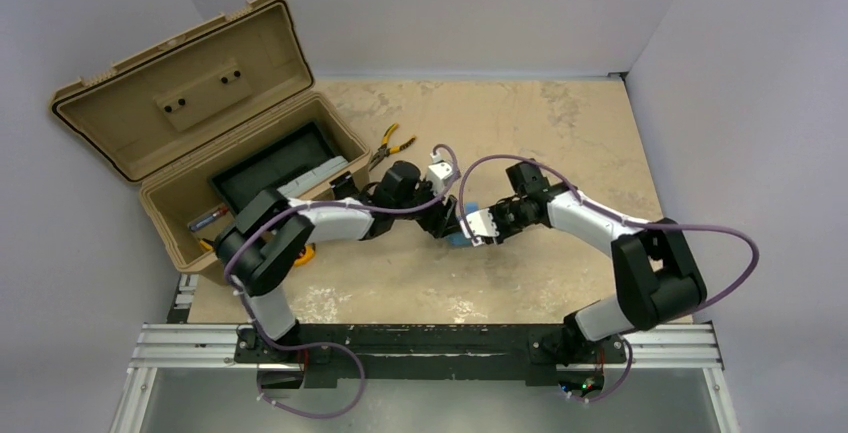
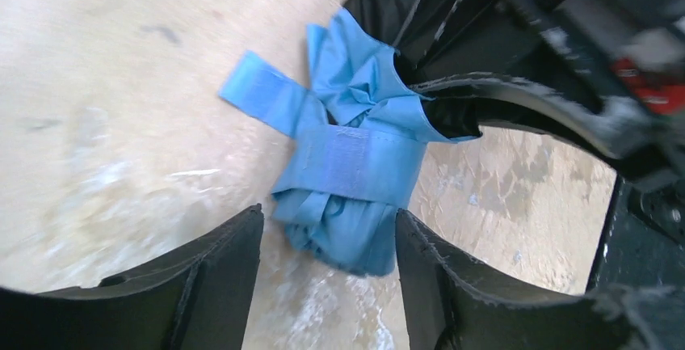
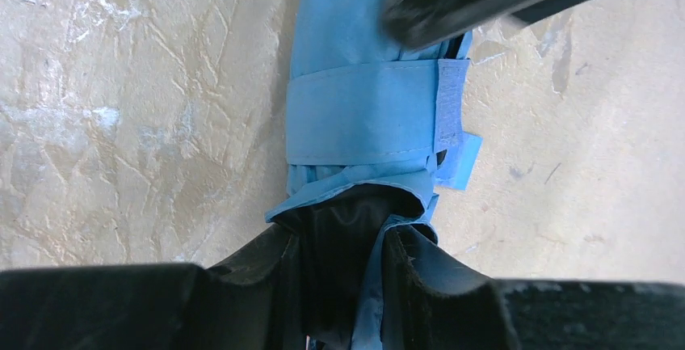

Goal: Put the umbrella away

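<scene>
The umbrella [image 1: 461, 237] is a folded sky-blue bundle with its strap wrapped round it, lying on the table between both arms. My right gripper [image 3: 341, 246] is shut on one end of the umbrella [image 3: 363, 107], pinching blue fabric and its black lining. My left gripper [image 2: 327, 245] is open at the other end of the umbrella [image 2: 355, 164]: the right finger is close against the fabric and the left finger stands apart from it. In the top view the left gripper [image 1: 441, 225] and right gripper [image 1: 479, 230] face each other across the bundle.
An open tan toolbox [image 1: 160, 208] with a black tray and small items inside stands at the left, lid tilted back. Yellow-handled pliers [image 1: 388, 143] lie behind the left arm. An orange object [image 1: 305, 253] shows beside the toolbox's near corner. Grey walls enclose the table.
</scene>
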Tool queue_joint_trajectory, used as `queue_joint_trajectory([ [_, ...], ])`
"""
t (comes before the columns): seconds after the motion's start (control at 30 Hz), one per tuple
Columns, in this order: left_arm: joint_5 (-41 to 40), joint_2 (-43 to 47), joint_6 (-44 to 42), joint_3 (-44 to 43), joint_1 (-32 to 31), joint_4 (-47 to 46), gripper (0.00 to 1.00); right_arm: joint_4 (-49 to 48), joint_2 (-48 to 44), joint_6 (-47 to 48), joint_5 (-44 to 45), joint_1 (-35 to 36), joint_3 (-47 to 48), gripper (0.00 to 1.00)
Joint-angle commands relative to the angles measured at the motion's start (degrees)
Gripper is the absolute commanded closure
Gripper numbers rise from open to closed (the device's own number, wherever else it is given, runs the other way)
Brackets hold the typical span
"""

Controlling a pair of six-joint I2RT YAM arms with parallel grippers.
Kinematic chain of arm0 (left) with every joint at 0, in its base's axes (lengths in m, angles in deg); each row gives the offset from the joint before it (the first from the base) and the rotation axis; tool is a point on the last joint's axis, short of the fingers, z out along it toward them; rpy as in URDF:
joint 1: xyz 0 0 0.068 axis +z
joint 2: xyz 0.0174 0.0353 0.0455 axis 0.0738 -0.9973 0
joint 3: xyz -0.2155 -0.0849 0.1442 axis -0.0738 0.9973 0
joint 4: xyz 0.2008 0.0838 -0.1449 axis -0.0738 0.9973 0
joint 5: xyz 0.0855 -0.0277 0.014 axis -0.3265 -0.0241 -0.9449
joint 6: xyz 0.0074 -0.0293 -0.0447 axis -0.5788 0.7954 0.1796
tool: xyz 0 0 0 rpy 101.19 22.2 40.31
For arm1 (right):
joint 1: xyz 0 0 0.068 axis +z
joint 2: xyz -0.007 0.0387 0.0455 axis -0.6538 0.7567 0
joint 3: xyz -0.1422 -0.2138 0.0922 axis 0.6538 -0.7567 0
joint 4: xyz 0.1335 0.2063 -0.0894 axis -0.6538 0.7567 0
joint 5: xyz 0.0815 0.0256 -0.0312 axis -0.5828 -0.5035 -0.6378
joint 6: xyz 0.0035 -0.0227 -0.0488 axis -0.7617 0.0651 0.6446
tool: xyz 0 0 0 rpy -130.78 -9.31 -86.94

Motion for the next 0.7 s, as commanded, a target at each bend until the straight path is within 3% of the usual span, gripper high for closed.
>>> queue_joint_trajectory([
  [0.0,-10.3,11.1,0.2,5.5,0.8,-10.5,0.4,14.1,7.3,-2.3,2.3,-0.9,1.6,0.95],
  [0.07,-13.8,16.1,-0.8,10.2,0.8,-14.6,0.28,17.0,9.9,-1.7,2.6,-0.9,3.4,0.95],
  [0.13,-17.1,20.2,-0.6,14.7,0.9,-19.5,0.02,19.7,12.9,-1.5,2.7,-0.9,5.2,0.95],
  [0.17,-19.6,22.1,1.4,16.9,1.0,-21.9,0.0,21.4,14.6,-1.2,3.0,-0.9,6.3,0.95],
  [0.23,-25.6,24.8,6.0,20.4,1.2,-24.6,0.0,24.1,17.6,-1.0,2.8,-1.0,8.2,0.95],
  [0.27,-24.8,25.8,6.0,21.6,1.8,-24.7,0.0,25.4,19.0,-0.9,2.9,-0.9,9.2,0.95],
  [0.33,-16.0,26.7,2.3,22.5,3.1,-24.1,0.01,28.1,22.1,-0.5,2.6,-0.9,11.2,0.95],
  [0.43,-7.6,27.3,-5.8,22.3,2.1,-18.4,0.08,31.5,26.8,-0.6,2.8,-1.0,14.1,0.95],
  [0.57,-14.2,26.7,-25.6,21.5,-7.1,-9.0,0.09,33.5,32.0,-1.2,3.5,-1.3,16.7,0.95],
  [0.67,-18.6,22.8,-33.1,17.9,-12.3,-3.8,0.09,35.9,35.3,-1.4,3.2,-1.7,19.1,0.95],
])
